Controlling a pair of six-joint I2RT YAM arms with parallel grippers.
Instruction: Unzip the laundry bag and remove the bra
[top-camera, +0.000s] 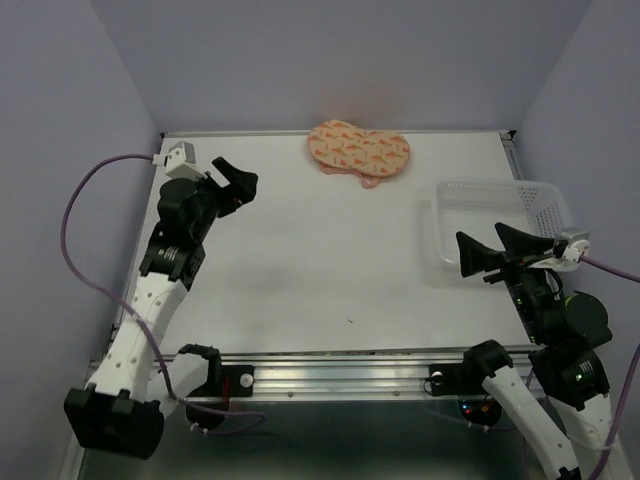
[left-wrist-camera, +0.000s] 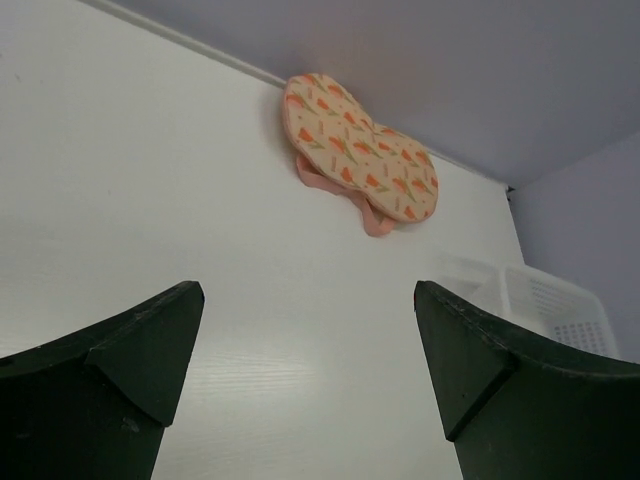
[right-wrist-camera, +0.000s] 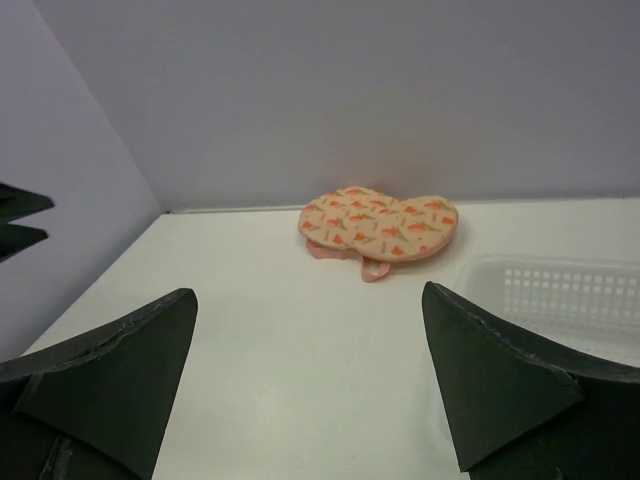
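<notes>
1. Peach-pink fabric printed with small orange-red and green marks: this is the laundry bag (top-camera: 358, 150) (left-wrist-camera: 360, 147) (right-wrist-camera: 378, 222), a soft peanut-shaped pouch lying flat at 12 o'clock on the white worktop (top-camera: 330, 270), close to the back wall.
2. A pink edge runs along its near side, and a small pink loop (top-camera: 368, 182) pokes out towards 6 o'clock. The zip teeth and slider are too small to make out.
3. The pouch is closed all round as far as can be seen, so its inside is hidden.
4. The left hand (top-camera: 236, 178) (left-wrist-camera: 308, 290) sits at 10 o'clock, released, fingers spread wide and grasping nothing, well apart from the pouch.
5. The right hand (top-camera: 480, 235) (right-wrist-camera: 308, 290) sits near 3 o'clock, also released and empty.
6. A clear mesh basket (top-camera: 540, 205) (right-wrist-camera: 560, 290) stands at 3 o'clock; the right hand covers part of its near wall, and both wrist views cut it off.
</notes>
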